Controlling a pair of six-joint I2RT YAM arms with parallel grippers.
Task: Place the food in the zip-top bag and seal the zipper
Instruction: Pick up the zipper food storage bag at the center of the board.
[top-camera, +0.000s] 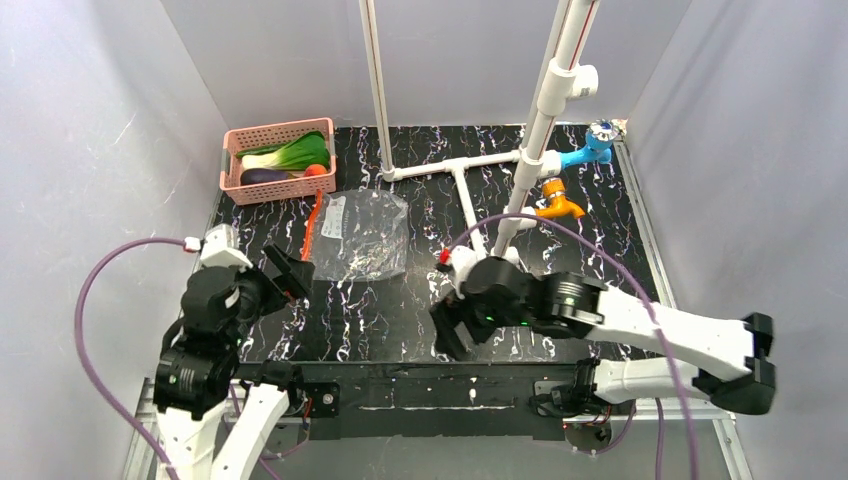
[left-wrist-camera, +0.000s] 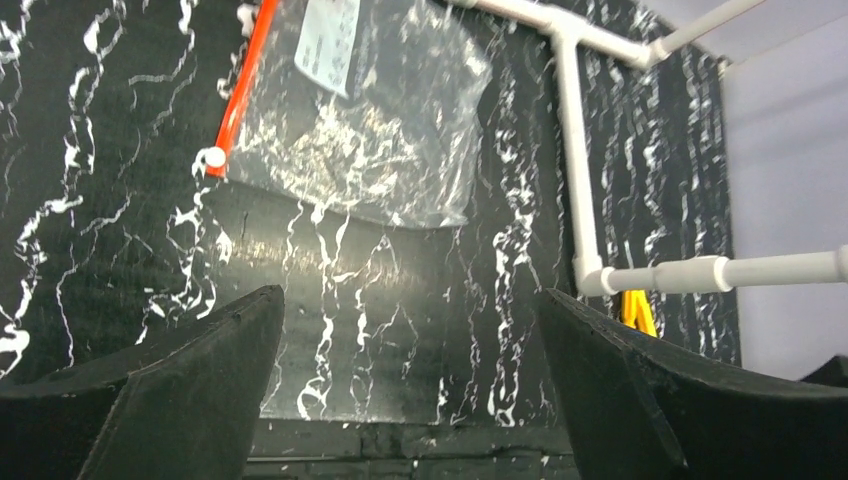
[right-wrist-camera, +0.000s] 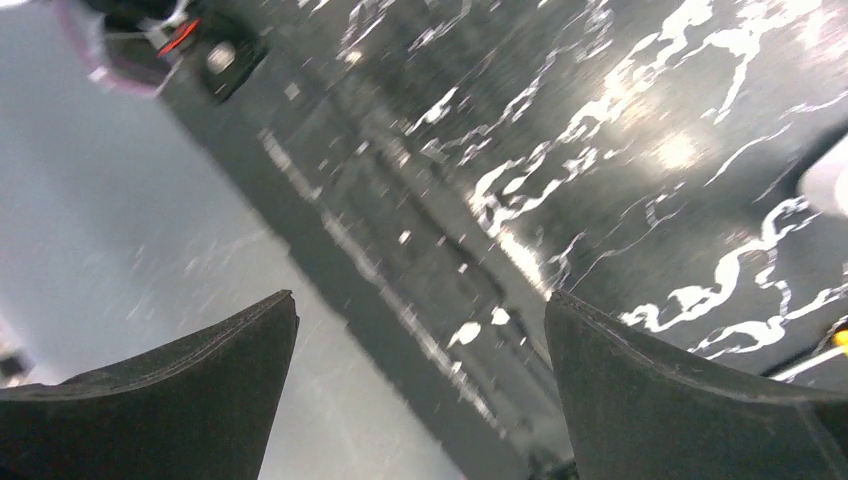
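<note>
The left gripper (top-camera: 293, 272), jaws wide and empty, faced the zip-top bag (top-camera: 358, 235) at frame centre, seemingly readying to hold it open.

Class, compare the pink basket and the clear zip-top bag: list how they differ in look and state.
The basket is pink and perforated; the zip-top bag is clear and crinkly. The basket stands with upright walls; the bag lies flat. The basket holds the food; the bag looks empty. Both sit on the table.
</note>
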